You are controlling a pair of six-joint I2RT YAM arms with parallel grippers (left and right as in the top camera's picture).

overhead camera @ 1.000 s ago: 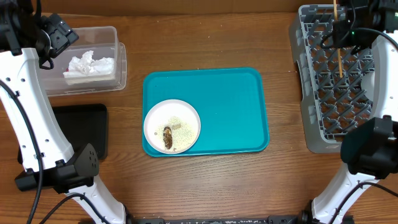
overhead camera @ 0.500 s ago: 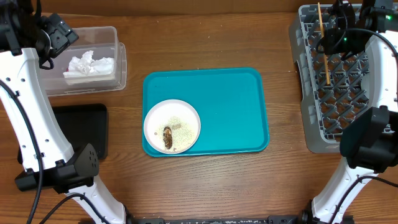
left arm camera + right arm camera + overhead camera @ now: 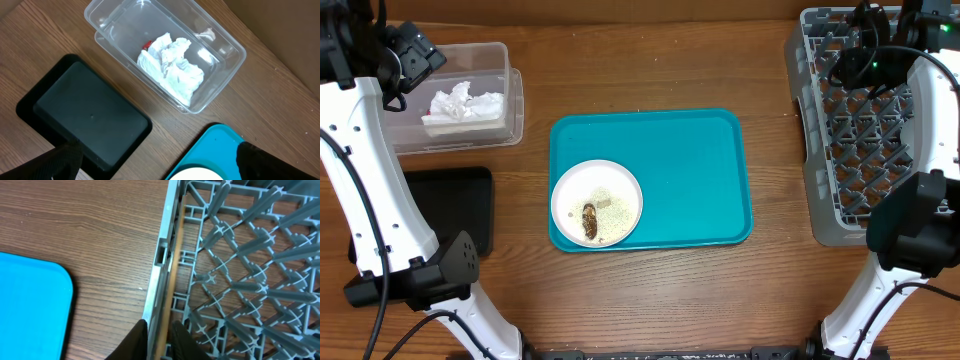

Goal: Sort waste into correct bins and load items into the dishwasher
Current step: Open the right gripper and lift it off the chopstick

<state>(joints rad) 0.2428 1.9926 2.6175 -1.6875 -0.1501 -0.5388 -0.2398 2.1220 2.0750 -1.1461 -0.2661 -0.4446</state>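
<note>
Seating chopstick (image 3: 170, 280) in rack (image 3: 152, 295)
Right gripper (image 3: 159, 332) jaws narrow around it, can't tell if gripping; I'd open fully beside the wall, then lift straight up.

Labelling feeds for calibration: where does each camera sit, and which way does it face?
Overhead: above the table, facing straight down on teal tray, plate, dish rack; left arm, right arm show.
Left wrist: high over clear tub and black tray, facing down; left gripper fingers at bottom corners.
Right wrist: close over the rack's wall and a chopstick, facing down; right gripper fingers at bottom edge.
Shared: both wrist views catch the teal tray's corner.
</note>
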